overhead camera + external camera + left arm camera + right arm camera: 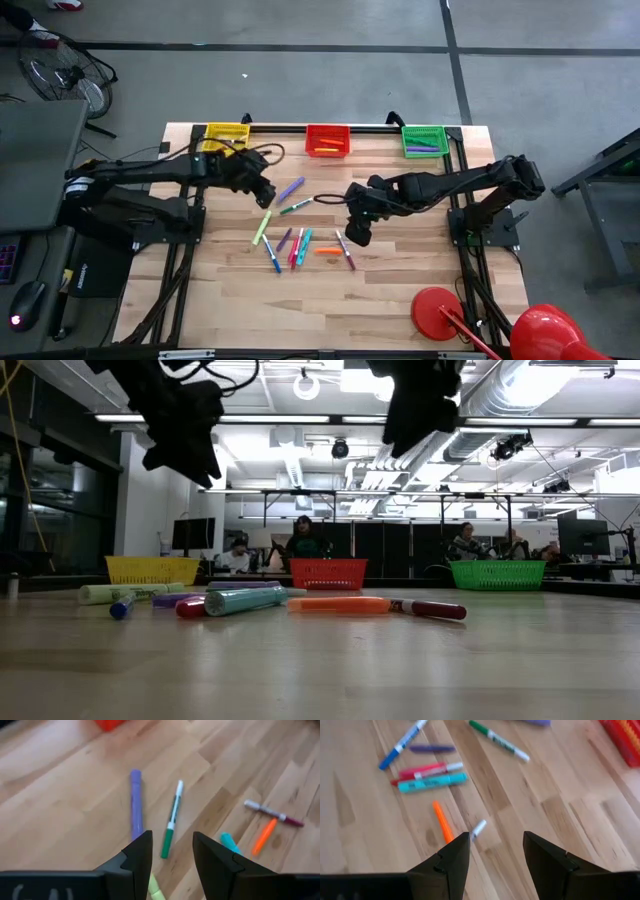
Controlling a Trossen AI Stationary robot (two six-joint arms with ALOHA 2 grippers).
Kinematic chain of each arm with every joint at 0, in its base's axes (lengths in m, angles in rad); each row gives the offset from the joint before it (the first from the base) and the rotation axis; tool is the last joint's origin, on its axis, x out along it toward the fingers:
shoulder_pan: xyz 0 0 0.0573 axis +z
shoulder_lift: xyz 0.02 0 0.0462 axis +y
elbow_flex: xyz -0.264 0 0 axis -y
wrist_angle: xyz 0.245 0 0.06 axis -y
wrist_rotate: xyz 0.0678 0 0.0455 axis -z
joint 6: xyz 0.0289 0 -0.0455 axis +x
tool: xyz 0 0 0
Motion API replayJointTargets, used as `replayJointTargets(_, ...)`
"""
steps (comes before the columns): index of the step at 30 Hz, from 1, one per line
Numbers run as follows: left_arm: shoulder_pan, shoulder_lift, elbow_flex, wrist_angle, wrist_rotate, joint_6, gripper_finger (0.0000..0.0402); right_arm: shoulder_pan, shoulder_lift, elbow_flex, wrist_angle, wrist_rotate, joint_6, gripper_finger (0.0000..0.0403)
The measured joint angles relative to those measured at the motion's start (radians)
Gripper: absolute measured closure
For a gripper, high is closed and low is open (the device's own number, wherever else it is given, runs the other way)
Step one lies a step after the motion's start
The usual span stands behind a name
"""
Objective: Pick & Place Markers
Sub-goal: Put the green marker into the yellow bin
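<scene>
Markers (pixel 297 243): most lie loose at frame centre on the surface (pixel 400 290); a few are already binned in the upper baskets (pixel 327 140). Left tool (pixel 171 851) and right tool (pixel 495 851) are held wide, empty.

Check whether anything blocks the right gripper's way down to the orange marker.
Nothing visible does. The right gripper hangs open above the bare wood, and the orange marker lies flat just ahead of its fingers. A maroon and white marker lies close beside it; the teal marker lies farther off.
</scene>
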Motion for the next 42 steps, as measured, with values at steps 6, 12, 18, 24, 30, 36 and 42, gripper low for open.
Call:
replayJointTargets(6, -0.039, 0.133, -0.001, 0.046, 0.037, 0.016, 0.0263, 0.041, 0.000, 0.000, -0.072, 0.084, 0.018, 0.0230)
replayJointTargets(12, -0.038, 0.266, 0.010, 0.120, 0.109, 0.049, 0.0263, 0.113, 0.000, 0.000, -0.085, 0.183, 0.039, 0.0230)
replayJointTargets(18, -0.038, 0.388, 0.088, 0.094, 0.113, 0.179, 0.0263, 0.148, -0.030, -0.077, -0.049, 0.212, 0.134, 0.0230)
replayJointTargets(24, -0.046, 0.484, 0.186, 0.024, 0.076, 0.318, 0.0263, 0.174, -0.127, -0.250, 0.154, 0.194, 0.246, 0.0230)
replayJointTargets(30, -0.070, 0.555, 0.286, -0.067, -0.016, 0.329, 0.0263, 0.206, -0.213, -0.369, 0.297, 0.198, 0.292, 0.0230)
replayJointTargets(36, -0.081, 0.650, 0.394, -0.120, -0.026, 0.329, 0.0263, 0.231, -0.274, -0.454, 0.420, 0.196, 0.282, 0.0230)
replayJointTargets(42, -0.082, 0.768, 0.498, -0.224, -0.053, 0.328, 0.0263, 0.242, -0.301, -0.492, 0.481, 0.196, 0.258, 0.0230)
